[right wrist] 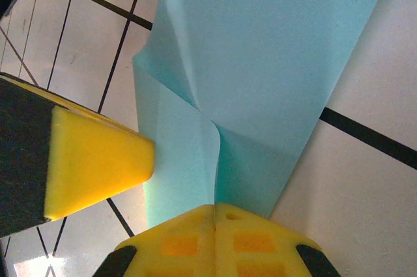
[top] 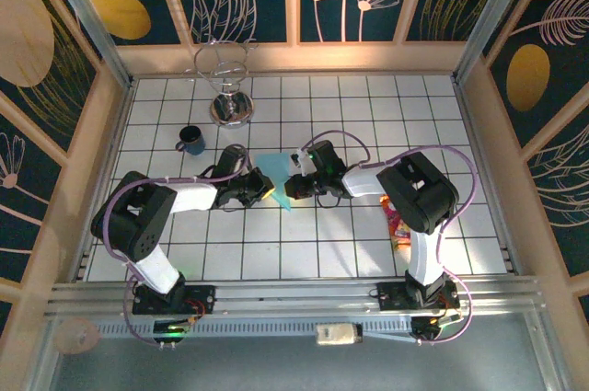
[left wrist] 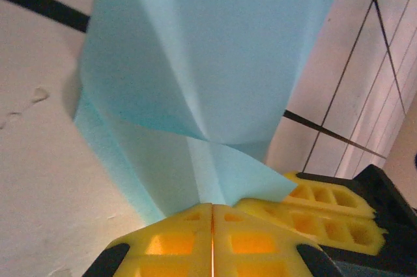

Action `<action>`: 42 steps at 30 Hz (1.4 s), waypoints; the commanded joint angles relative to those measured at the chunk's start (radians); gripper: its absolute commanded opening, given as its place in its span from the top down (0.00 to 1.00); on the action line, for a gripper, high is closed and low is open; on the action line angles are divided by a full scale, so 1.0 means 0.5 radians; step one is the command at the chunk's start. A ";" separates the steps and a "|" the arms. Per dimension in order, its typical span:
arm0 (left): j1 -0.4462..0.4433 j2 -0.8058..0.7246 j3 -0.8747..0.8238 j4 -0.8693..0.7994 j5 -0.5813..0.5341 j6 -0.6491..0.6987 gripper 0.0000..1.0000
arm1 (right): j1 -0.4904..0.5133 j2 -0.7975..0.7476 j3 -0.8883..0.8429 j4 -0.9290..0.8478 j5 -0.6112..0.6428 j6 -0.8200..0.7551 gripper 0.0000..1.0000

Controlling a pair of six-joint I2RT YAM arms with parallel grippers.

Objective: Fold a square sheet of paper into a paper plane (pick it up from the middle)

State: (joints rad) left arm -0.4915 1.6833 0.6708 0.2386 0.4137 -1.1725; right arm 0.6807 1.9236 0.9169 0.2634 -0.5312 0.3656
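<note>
The light-blue sheet of paper (top: 276,170) is folded into a narrow, creased paper plane shape and sits between the two arms at mid-table. My left gripper (top: 266,191) comes in from the left and is shut on the paper's lower fold (left wrist: 208,62), yellow pads (left wrist: 176,241) pressed together. From the right, my right gripper (top: 293,187) is shut on the same paper (right wrist: 260,62) along its centre crease. In the left wrist view the left gripper (left wrist: 212,206) pinches the paper, with the right fingers (left wrist: 326,208) close beside. The right gripper (right wrist: 215,206) shows likewise, a left finger (right wrist: 98,160) alongside.
An orange-red snack packet (top: 397,224) lies by the right arm. A dark blue mug (top: 190,140) stands at the left, and a wire stand on a shiny base (top: 226,87) behind it. Wooden walls enclose the white tiled table (top: 368,106).
</note>
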 commanded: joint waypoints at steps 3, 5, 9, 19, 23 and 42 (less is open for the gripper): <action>-0.011 0.021 -0.047 -0.025 -0.033 -0.073 0.92 | 0.010 0.041 0.047 -0.073 0.020 -0.020 0.96; -0.011 0.023 -0.054 -0.017 -0.033 -0.076 0.92 | 0.010 0.043 0.050 -0.073 0.019 -0.020 0.96; -0.009 0.033 -0.048 -0.019 -0.036 -0.067 0.92 | 0.010 0.044 0.053 -0.076 0.019 -0.020 0.96; -0.009 0.111 -0.041 -0.016 -0.039 -0.054 0.92 | 0.010 0.039 0.050 -0.079 0.022 -0.014 0.95; -0.010 0.118 -0.044 -0.051 -0.066 -0.050 0.92 | 0.008 -0.012 0.066 -0.119 0.056 0.004 0.90; -0.011 0.139 -0.039 -0.072 -0.074 -0.035 0.92 | 0.061 -0.253 0.116 -0.291 -0.098 0.210 0.80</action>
State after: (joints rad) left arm -0.4911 1.7161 0.6582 0.2592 0.4107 -1.1797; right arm 0.6827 1.7729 0.9432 0.1532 -0.5285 0.4606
